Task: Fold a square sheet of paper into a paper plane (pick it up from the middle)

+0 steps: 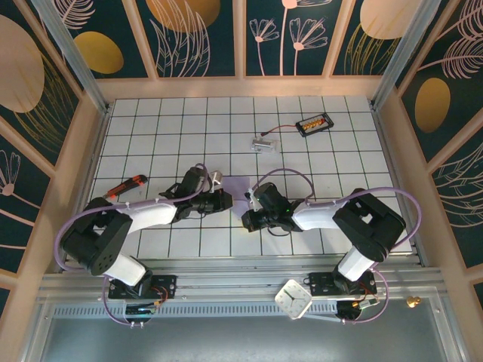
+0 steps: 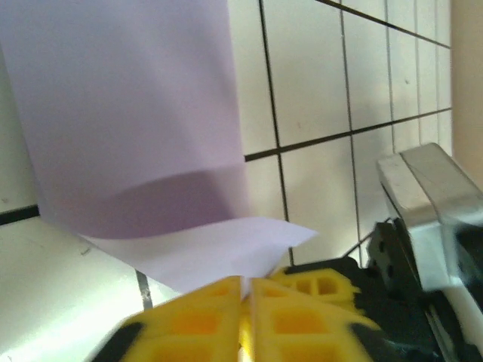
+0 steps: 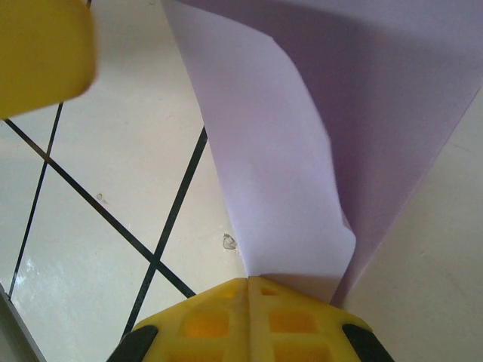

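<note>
left gripper (image 2: pixel 247 290) is closing on the near edge of the lavender paper sheet (image 2: pixel 128 113). the sheet runs fwd from the jaws and curls over itself just ahead of the tips, so the pinch will prob. pin a folded layer in place. right gripper (image 3: pixel 249 290) is closed hard on a folded corner, w/ two layers fanning up and away from its tips, likely steadying the crease while the other side gets worked. the top cam adds the layout: both grippers face each other across the small sheet, mid tiled table (image 1: pixel 339 162), arms bent inward. the wrist cams add the pinch itself and the paper layers, too small to read from above. no dart shape yet, by the look.
</note>
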